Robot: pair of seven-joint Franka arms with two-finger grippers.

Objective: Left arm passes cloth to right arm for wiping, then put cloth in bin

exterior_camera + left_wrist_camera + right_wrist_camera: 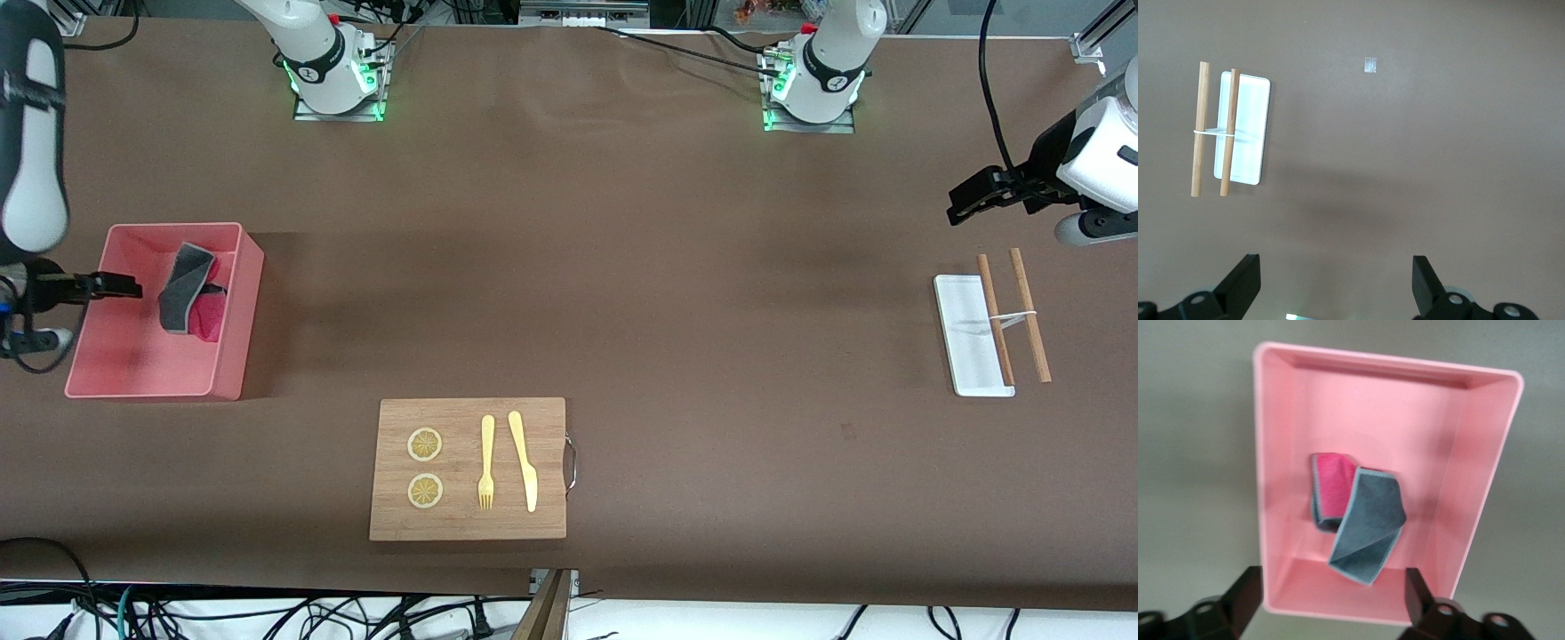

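Right gripper [1331, 593]: fingers [1248, 590] spread wide apart, nothing between them. It hangs over the bin [233, 373], at the wall toward the right arm's end of the table; in the front view it shows there as a dark part [111, 285] reaching in over the rim.

The cloth [188, 289] lies loose inside the bin, clear of the gripper. It is folded over itself: the grey face [1368, 533] is uppermost and drapes across the pink face [1333, 490], which shows beside it. In the front view the cloth sits in the half of the bin farther from the front camera, close to the wall that faces the table's middle.

Left gripper [1335, 283]: fingers [1245, 280] also spread wide, empty. It hangs over bare table near the left arm's end and waits [978, 194].

A white tray [969, 333] lies there, with two wooden sticks [1013, 316] joined by a pale band, one stick resting on the tray.

A wooden board [467, 529] lies nearer the front camera, carrying two lemon slices [424, 468], a fork [486, 462] and a knife [524, 460].
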